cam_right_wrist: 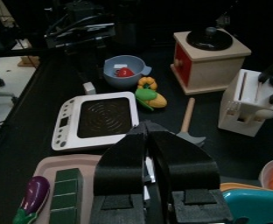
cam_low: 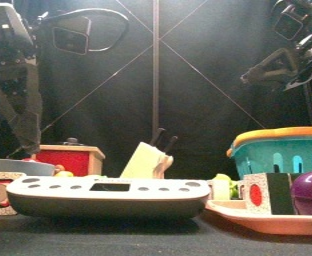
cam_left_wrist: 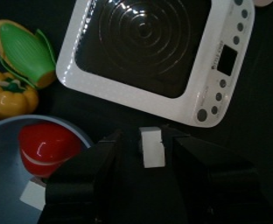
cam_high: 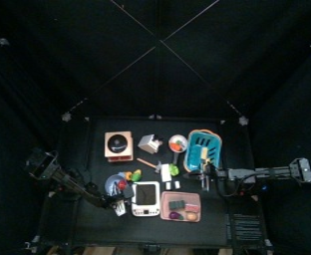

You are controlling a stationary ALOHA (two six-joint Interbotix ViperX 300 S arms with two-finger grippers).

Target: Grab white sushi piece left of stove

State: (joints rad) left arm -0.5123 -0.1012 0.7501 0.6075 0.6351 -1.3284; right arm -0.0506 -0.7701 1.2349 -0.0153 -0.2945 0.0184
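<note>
The white sushi piece (cam_left_wrist: 152,149), a tiny white block, lies on the black table just beside the stove (cam_left_wrist: 150,54), a white panel with a dark ringed centre. My left gripper (cam_left_wrist: 147,140) hangs straight over the piece, open, one jaw on each side and neither touching it. From above, the left gripper (cam_high: 117,203) is at the left edge of the stove (cam_high: 145,197). My right gripper (cam_right_wrist: 150,133) hovers right of the table's middle with its jaws shut and nothing in them.
A blue bowl (cam_left_wrist: 22,144) holding a red toy sits close by the left gripper, with an orange pepper (cam_left_wrist: 8,93) and green corn (cam_left_wrist: 34,52) beyond. A pink tray (cam_high: 181,207), teal basket (cam_high: 202,147) and brown box (cam_high: 119,145) crowd the table.
</note>
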